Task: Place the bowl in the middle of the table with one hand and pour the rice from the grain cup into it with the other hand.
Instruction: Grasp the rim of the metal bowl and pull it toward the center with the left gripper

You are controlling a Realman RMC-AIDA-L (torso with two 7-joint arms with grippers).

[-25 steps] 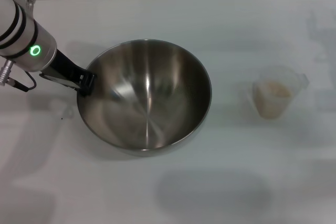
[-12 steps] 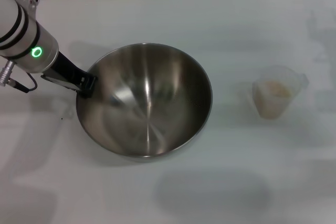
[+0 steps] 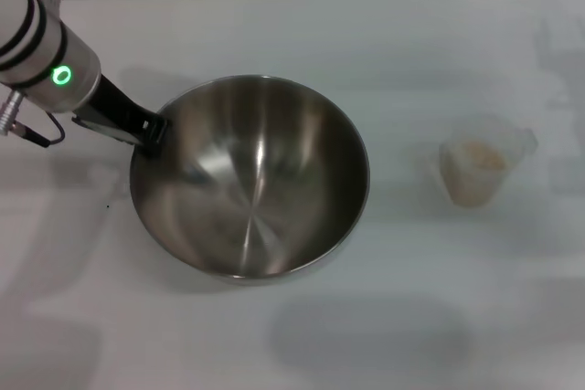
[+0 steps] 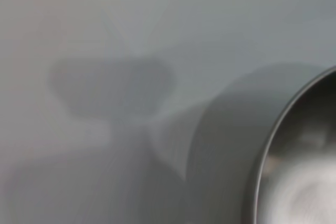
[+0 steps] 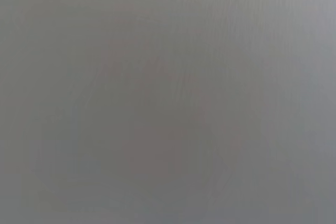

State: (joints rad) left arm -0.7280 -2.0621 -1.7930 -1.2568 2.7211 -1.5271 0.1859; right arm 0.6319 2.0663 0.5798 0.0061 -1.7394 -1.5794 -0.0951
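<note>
Bowl (image 3: 249,176) placement in hand: left gripper (image 3: 151,134) clamped on its rim, carry next; grain cup (image 3: 475,169) untouched.

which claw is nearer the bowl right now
Left. The left claw is at the bowl rim on its left side; the right claw is not in view.

The bowl (image 3: 249,176) is sitting mid-surface (image 3: 292,335), the left pincer (image 3: 151,133) apparently touching its left rim, the grain cup (image 3: 475,171) standing well apart to its right.
</note>
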